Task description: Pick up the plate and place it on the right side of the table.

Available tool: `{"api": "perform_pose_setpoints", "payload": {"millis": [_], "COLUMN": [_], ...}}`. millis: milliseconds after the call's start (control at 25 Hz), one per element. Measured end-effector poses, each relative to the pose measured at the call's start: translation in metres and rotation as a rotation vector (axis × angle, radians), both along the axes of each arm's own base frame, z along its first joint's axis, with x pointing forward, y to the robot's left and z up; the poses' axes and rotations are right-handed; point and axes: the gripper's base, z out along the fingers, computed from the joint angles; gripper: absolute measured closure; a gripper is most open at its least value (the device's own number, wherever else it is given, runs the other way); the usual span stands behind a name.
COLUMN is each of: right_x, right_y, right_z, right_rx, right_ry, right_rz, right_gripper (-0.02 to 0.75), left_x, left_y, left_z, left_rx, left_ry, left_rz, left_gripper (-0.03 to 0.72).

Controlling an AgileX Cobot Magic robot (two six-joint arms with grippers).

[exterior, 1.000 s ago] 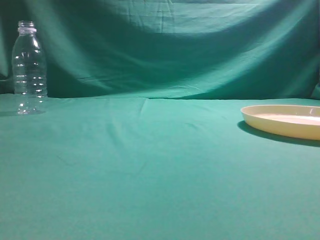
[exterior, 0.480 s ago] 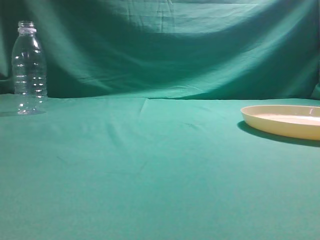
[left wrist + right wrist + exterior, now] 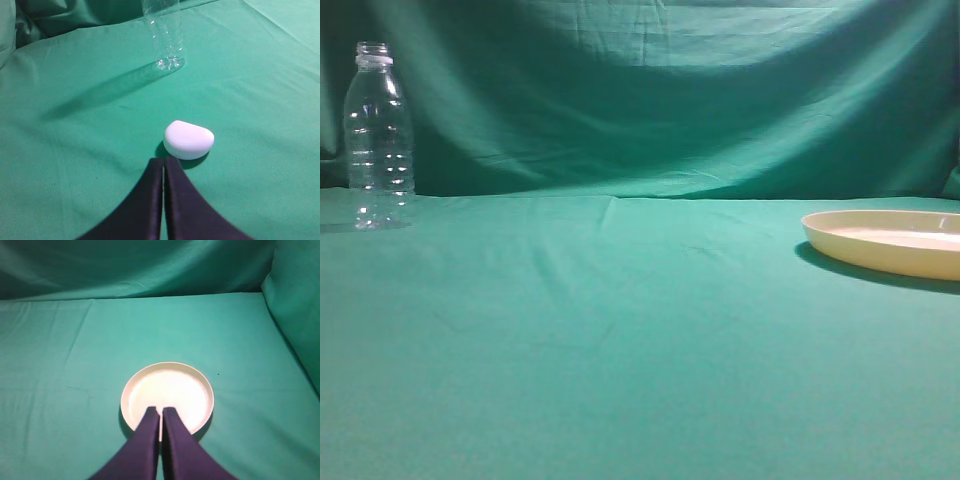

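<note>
The cream-yellow plate (image 3: 890, 245) lies flat on the teal table cloth (image 3: 620, 340) at the right edge of the exterior view, partly cut off by the frame. In the right wrist view the whole plate (image 3: 185, 387) lies empty under my right gripper (image 3: 161, 410). The jaws are shut with only a thin slit between them, and their tips show over the plate's near half, apart from it. My left gripper (image 3: 163, 160) is shut and empty, over bare cloth. Neither gripper shows in the exterior view.
A clear plastic bottle (image 3: 378, 140) stands upright at the far left, also in the left wrist view (image 3: 164, 35). A small white rounded object (image 3: 188, 139) lies on the cloth just ahead of the left fingertips. Dark green backdrop cloth (image 3: 650, 90) hangs behind.
</note>
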Motion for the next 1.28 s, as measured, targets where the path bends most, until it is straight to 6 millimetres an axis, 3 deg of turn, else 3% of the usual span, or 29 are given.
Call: {"api": "perform_pose_setpoints", "payload": {"millis": [200, 440, 560, 880, 1120, 1280], "right_x": [-0.014, -0.003, 0.005, 0.005, 0.014, 0.017], "right_y": [0.000, -0.003, -0.006, -0.012, -0.011, -0.011], "right_z": [-0.004, -0.008, -0.024, -0.113, -0.180, -0.204], "right_rx": [0.003, -0.021, -0.050, -0.125, -0.130, -0.122], "right_ry": [0.017, -0.055, -0.124, -0.317, -0.253, -0.210], "right_rz": [0.013, -0.024, -0.056, -0.098, -0.093, -0.092], "right_gripper": [0.738, 0.738, 0.738, 0.738, 0.738, 0.738], "left_x": [0.000, 0.000, 0.000, 0.000, 0.000, 0.000], "left_y": [0.000, 0.000, 0.000, 0.000, 0.000, 0.000], "left_z": [0.000, 0.000, 0.000, 0.000, 0.000, 0.000], "left_rx": [0.000, 0.000, 0.000, 0.000, 0.000, 0.000], "left_ry": [0.000, 0.000, 0.000, 0.000, 0.000, 0.000], "left_rz": [0.000, 0.000, 0.000, 0.000, 0.000, 0.000], "left_gripper": [0.688, 0.688, 0.688, 0.688, 0.688, 0.688]}}
